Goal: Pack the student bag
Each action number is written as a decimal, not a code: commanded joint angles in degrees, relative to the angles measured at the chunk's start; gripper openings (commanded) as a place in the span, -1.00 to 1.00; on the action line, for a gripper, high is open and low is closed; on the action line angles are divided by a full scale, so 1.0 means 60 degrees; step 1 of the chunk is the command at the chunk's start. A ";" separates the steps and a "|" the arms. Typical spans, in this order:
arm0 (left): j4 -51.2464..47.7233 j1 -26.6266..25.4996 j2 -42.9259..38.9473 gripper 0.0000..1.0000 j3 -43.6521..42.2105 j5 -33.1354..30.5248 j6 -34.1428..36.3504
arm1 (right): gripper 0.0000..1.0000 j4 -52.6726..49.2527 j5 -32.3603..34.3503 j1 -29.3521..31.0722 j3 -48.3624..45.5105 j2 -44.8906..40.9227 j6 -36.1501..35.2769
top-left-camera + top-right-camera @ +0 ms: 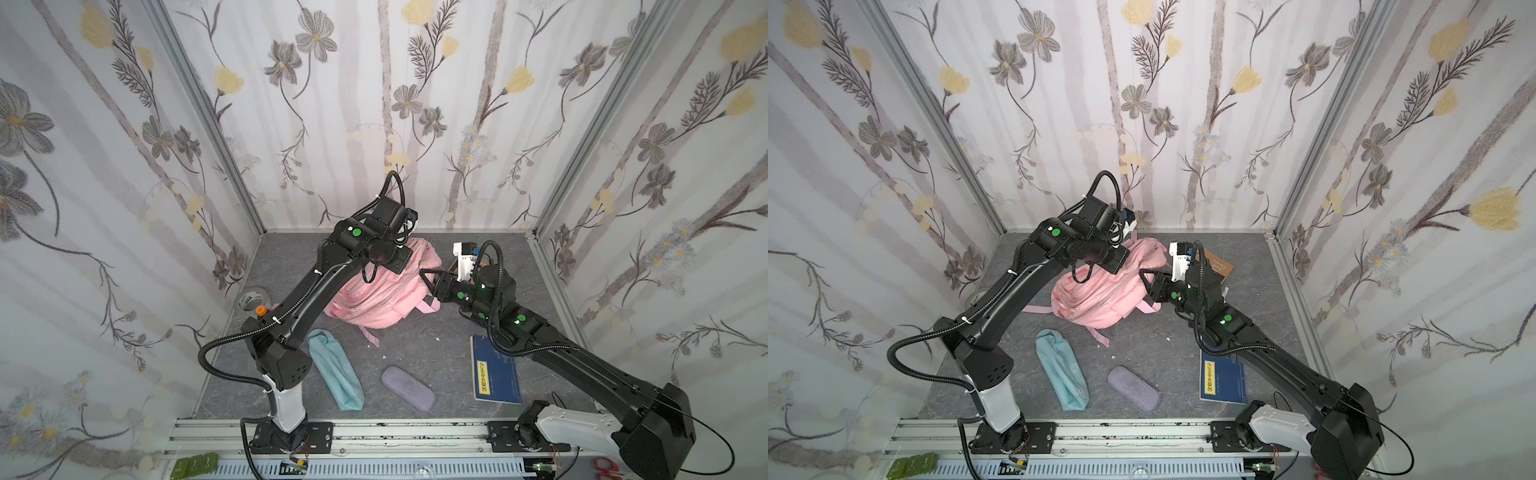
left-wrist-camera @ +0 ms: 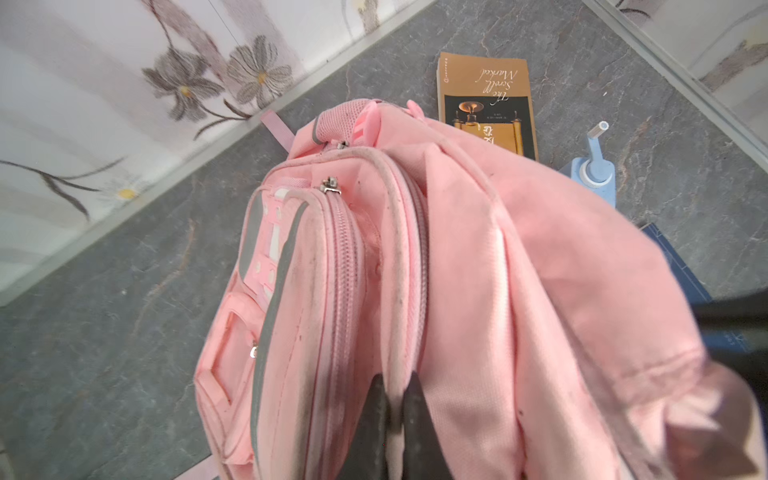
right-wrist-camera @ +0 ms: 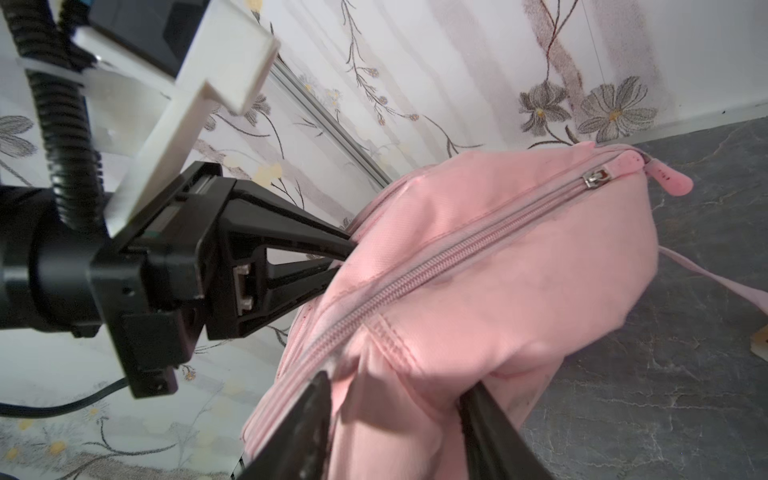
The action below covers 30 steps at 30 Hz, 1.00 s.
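The student bag lies at the back middle of the grey desk, between the two arms. It is a big soft backpack of pale pink fabric. On its front are several pockets, each with a pink zipper and a small metal pull, and also grey edging and white patches. The fabric has dark dirty marks along the seams. One thin pink strap lies on the desk beside it. The long zipper seen in the right wrist view is closed.

The left claw is narrow and pinches a fold of the bag's edge just beside a zipper. The right claw is wide, and a bulge of the bag's fabric sits between its fingers.

A brown book lies to the right of the bag. A light-teal pouch lies in front of it, apart.
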 commanded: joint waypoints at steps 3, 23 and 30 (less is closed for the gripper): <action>0.3654 -0.0006 -0.1622 -1.00 -0.1895 -0.0002 0.1863 | 0.48 0.0746 -0.2354 -0.1267 -0.0492 -0.0110 -0.0175; 0.6456 0.0157 -0.3294 -1.00 -0.4915 0.0077 0.2773 | -1.00 0.3662 -0.4689 -0.1813 -0.0524 0.1711 0.2703; 0.4640 0.0147 -0.3199 0.40 -0.3676 0.1200 0.0654 | -1.00 0.2290 -0.3659 -0.1172 0.0228 0.1361 0.1210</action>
